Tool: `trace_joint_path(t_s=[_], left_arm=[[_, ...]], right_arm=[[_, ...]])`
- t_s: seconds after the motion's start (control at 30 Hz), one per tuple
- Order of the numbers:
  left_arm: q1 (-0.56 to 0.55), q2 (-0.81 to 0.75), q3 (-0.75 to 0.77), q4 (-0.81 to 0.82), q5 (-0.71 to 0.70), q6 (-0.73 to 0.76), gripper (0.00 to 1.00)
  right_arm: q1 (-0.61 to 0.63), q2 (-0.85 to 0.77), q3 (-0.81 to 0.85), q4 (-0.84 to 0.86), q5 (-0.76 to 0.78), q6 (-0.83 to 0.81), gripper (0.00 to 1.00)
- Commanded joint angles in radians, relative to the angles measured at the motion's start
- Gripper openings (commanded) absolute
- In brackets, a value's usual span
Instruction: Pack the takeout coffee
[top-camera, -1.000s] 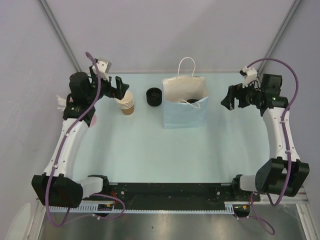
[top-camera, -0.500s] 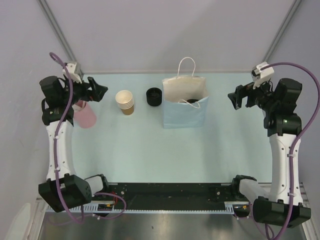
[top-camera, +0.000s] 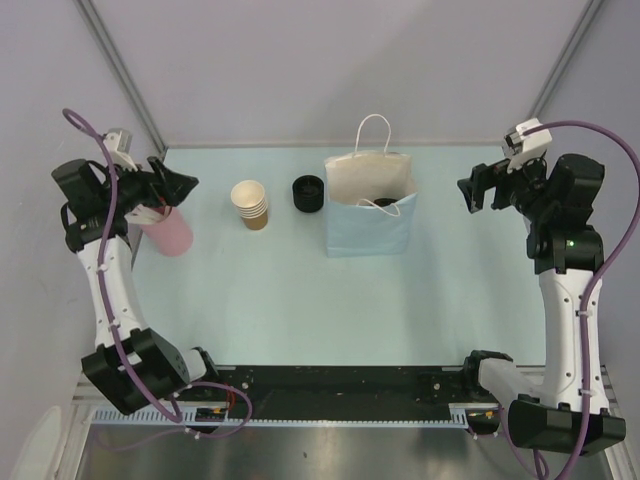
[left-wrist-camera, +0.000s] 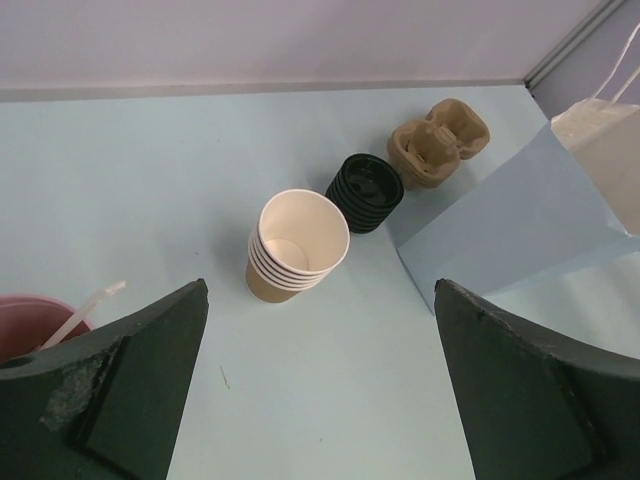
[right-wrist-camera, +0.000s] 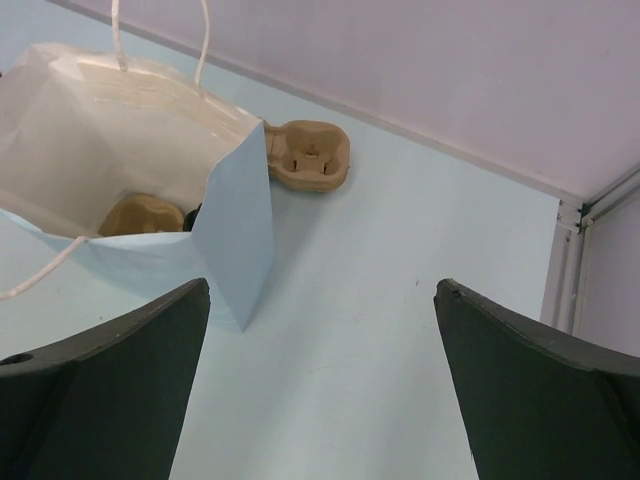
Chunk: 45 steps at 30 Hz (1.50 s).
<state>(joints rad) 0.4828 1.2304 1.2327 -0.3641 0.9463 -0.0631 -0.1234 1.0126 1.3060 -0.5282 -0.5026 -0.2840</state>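
Note:
The white and pale-blue paper bag (top-camera: 368, 215) stands open at the table's back middle; it also shows in the right wrist view (right-wrist-camera: 232, 230) and the left wrist view (left-wrist-camera: 500, 220). Inside its mouth I see a tan shape (right-wrist-camera: 140, 215) and a sliver of a black round lid (top-camera: 381, 204). The single tan cup's body is hidden. My left gripper (top-camera: 175, 183) is open and empty at the far left, above the pink cup (top-camera: 170, 230). My right gripper (top-camera: 475, 190) is open and empty, to the right of the bag.
A stack of nested tan cups (top-camera: 251, 205) and a stack of black lids (top-camera: 308, 192) stand left of the bag. A tan pulp cup carrier (left-wrist-camera: 438, 142) lies behind the bag. The pink cup holds white stirrers (left-wrist-camera: 95, 300).
My left gripper has swung left, away from the stack of cups, to above the pink cup. My right arm has drawn back to the right and risen. Both stay empty.

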Motion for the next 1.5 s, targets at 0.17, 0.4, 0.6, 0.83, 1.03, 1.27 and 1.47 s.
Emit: trace_joint_path(t_s=[0.17, 0.4, 0.6, 0.83, 1.03, 1.27, 1.47], left_arm=[[0.008, -0.173, -0.001, 0.116, -0.122, -0.001, 1.00], [0.008, -0.250, 0.004, 0.160, -0.156, -0.014, 1.00], [0.008, -0.263, 0.059, 0.154, -0.146, -0.020, 1.00], [0.008, -0.262, 0.113, 0.129, -0.127, -0.032, 1.00], [0.008, -0.261, 0.201, 0.047, -0.149, -0.012, 1.00], [0.008, -0.261, 0.376, -0.091, -0.182, 0.042, 1.00], [0.010, -0.269, 0.413, -0.133, -0.216, 0.060, 1.00]], right_arm=[[0.007, 0.001, 0.096, 0.079, 0.082, 0.126, 1.00], [0.005, 0.007, 0.145, 0.076, 0.081, 0.186, 1.00], [-0.002, 0.011, 0.199, 0.051, 0.055, 0.216, 1.00], [-0.016, 0.011, 0.263, 0.010, 0.042, 0.223, 1.00], [-0.016, 0.018, 0.344, -0.038, 0.041, 0.218, 1.00], [-0.016, 0.023, 0.449, -0.099, 0.035, 0.221, 1.00], [-0.016, 0.020, 0.478, -0.113, 0.038, 0.220, 1.00]])
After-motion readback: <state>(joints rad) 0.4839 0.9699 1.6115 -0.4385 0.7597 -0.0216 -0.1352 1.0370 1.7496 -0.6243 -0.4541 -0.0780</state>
